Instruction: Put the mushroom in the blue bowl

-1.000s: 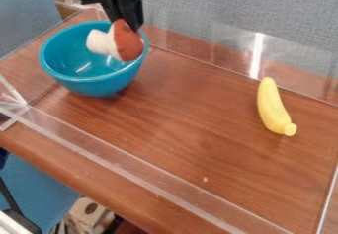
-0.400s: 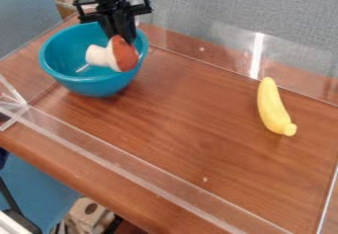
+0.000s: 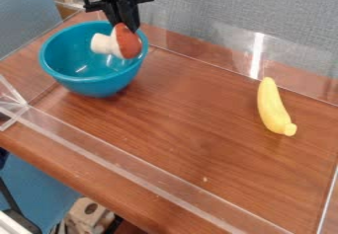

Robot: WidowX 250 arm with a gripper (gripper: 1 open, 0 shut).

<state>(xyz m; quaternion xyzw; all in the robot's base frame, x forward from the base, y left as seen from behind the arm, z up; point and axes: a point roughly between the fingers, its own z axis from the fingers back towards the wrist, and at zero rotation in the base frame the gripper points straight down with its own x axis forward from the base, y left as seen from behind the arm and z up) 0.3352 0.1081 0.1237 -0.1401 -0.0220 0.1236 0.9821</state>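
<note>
clear plastic walls ran around the wooden table, low and see-through, with one panel standing up along the far right edge. at the left sat the blue bowl, a deep teal round one with a glossy inside that caught a pale highlight. over its far right rim hung the gripper, black and pointing steeply down, its jaws drawn nearly together on the mushroom. the mushroom was held sideways, reddish-brown cap to the right and stubby cream stem sticking out to the left, inside the bowl's upper edge and above its floor; whether it touched the bowl wall could not be told from this view. the cap looked rounded and smooth, far smaller than the bowl's opening. bare wood lay across the middle of the table, with nothing between the bowl and the far side. well apart at the right lay a yellow banana, flat on the wood, its length running away from the camera, close to the right-hand wall. behind everything hung a blue-grey backdrop.
</note>
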